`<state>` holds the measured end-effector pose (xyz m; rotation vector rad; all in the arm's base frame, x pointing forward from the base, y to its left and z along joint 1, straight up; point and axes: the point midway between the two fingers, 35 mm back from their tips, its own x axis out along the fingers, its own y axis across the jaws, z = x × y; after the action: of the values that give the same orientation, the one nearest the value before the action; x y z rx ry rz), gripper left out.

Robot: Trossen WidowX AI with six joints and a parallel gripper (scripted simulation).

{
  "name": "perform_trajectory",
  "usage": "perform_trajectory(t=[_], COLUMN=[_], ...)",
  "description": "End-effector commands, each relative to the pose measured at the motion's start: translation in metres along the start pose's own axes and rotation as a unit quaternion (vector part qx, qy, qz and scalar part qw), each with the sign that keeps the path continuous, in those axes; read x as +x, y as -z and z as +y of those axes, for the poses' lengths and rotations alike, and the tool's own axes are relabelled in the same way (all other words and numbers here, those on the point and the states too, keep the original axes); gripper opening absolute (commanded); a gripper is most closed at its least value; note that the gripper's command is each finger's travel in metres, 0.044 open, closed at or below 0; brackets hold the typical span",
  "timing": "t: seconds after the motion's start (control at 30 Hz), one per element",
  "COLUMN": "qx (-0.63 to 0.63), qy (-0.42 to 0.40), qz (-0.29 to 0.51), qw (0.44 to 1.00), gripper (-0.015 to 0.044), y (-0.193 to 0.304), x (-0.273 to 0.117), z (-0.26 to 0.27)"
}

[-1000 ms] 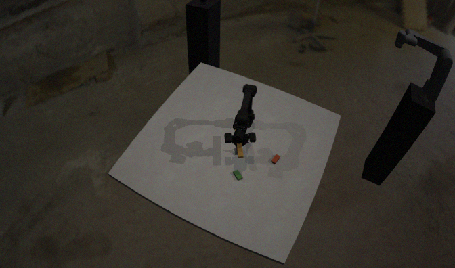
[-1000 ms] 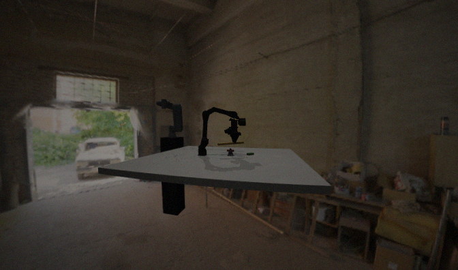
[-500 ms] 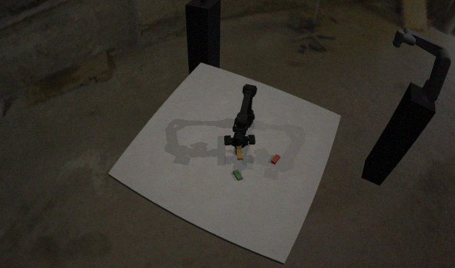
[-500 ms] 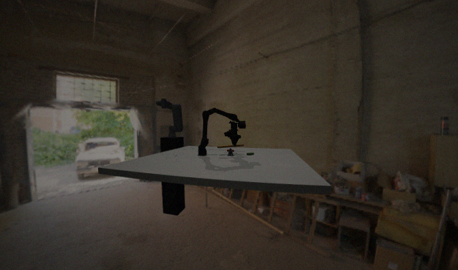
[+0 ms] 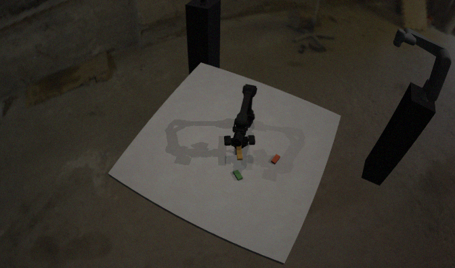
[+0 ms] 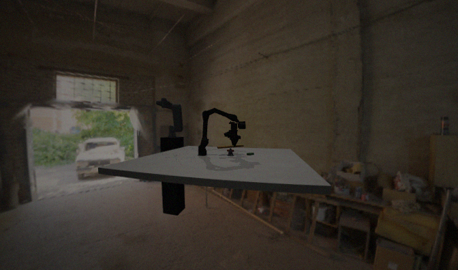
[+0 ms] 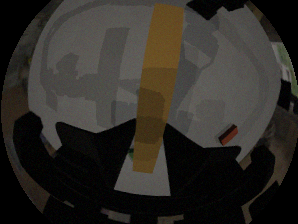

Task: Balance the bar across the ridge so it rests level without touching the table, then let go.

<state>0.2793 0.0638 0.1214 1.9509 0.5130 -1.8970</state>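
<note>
One orange bar (image 5: 240, 153) (image 6: 224, 146) (image 7: 161, 60) is pinched between the gripper's partly closed fingers, extending past them, and is held above the small dark ridge (image 6: 230, 153) on the table (image 5: 199, 199) (image 6: 207, 174) (image 7: 82, 30).

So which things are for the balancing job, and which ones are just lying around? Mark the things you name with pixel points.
For the job:
- orange bar (image 5: 240, 153) (image 6: 221, 147) (image 7: 161, 55), held in the robot's fingers (image 6: 234, 145)
- small dark ridge (image 6: 230, 153), under the bar
- white table (image 5: 199, 210) (image 6: 262, 174) (image 7: 45, 95), holding up the ridge

Just lying about:
- green block (image 5: 237, 174) (image 6: 250, 153) (image 7: 131, 154)
- red block (image 5: 275, 159) (image 7: 229, 135)
</note>
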Motion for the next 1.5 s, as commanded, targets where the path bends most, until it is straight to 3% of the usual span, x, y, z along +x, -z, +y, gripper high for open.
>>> perform_trajectory(t=[0.0, 1.47], qx=[-0.001, -0.001], qy=[0.002, 0.002], qz=[-0.001, -0.001], qw=[1.000, 1.000], gripper=[0.0000, 0.0000], y=[-0.0005, -0.0007], x=[0.0001, 0.0038], z=[-0.0006, -0.0005])
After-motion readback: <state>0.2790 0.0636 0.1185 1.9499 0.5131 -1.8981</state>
